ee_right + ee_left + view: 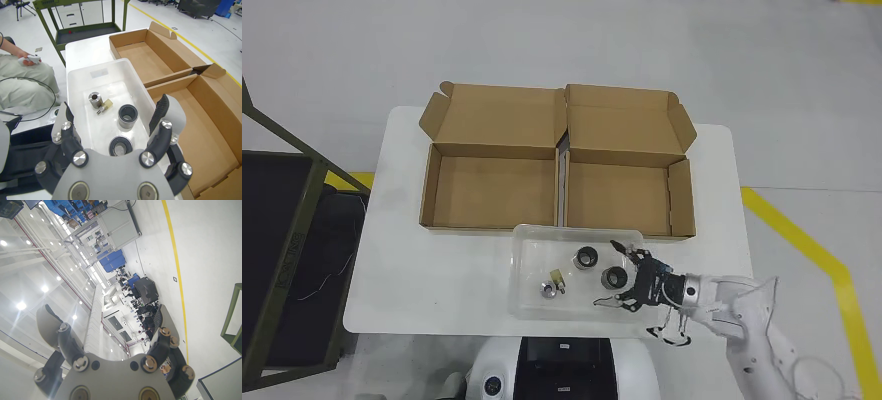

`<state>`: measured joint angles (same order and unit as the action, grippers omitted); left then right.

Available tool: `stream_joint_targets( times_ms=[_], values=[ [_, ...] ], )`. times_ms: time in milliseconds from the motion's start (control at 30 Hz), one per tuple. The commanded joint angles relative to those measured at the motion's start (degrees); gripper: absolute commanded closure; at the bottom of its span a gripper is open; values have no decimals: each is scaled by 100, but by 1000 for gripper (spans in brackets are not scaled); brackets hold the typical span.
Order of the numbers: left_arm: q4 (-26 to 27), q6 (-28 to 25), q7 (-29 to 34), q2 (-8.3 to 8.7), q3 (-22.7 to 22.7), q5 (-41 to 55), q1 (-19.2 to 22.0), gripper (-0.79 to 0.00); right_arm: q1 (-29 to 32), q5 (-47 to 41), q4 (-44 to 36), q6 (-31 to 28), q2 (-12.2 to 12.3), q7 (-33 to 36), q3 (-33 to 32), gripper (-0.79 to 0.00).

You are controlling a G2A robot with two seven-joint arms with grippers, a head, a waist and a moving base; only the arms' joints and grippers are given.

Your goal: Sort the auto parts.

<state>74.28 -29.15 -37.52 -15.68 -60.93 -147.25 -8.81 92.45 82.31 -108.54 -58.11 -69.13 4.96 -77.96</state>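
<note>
A green metal cart point(287, 250) stands beside the white table point(412, 285).

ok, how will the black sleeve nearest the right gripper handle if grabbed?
The black sleeve looks thick-walled metal: probably rigid, heavy for its size. Standing on end, it shouldn't roll; tipped, it likely would. Its smooth wall may slip in the right gripper.

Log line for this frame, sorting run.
right pincer: open, above near black ring in bin | left pincer: open, empty | bin also: second ring, metal cylinder, small plug | left box, right box: empty
</note>
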Motion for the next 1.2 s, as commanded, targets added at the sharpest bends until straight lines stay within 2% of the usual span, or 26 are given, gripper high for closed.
stream_joint_targets(
  times_ms=[0,300,600,833,1167],
  values=[
    [0,0,0,0,0,0,0,-785,-142,-42,14,11,65,242,103,-785],
    [0,0,0,0,0,0,0,-785,-617,25,-79,11,463,1209,546,-785],
    [0,0,0,0,0,0,0,-785,-832,81,-430,11,916,2303,831,-785],
    [0,0,0,0,0,0,0,-785,-1012,-139,-492,11,1126,2693,1120,-785],
    [0,0,0,0,0,0,0,-785,-1241,0,-371,11,1217,2582,1364,-785]
  ],
)
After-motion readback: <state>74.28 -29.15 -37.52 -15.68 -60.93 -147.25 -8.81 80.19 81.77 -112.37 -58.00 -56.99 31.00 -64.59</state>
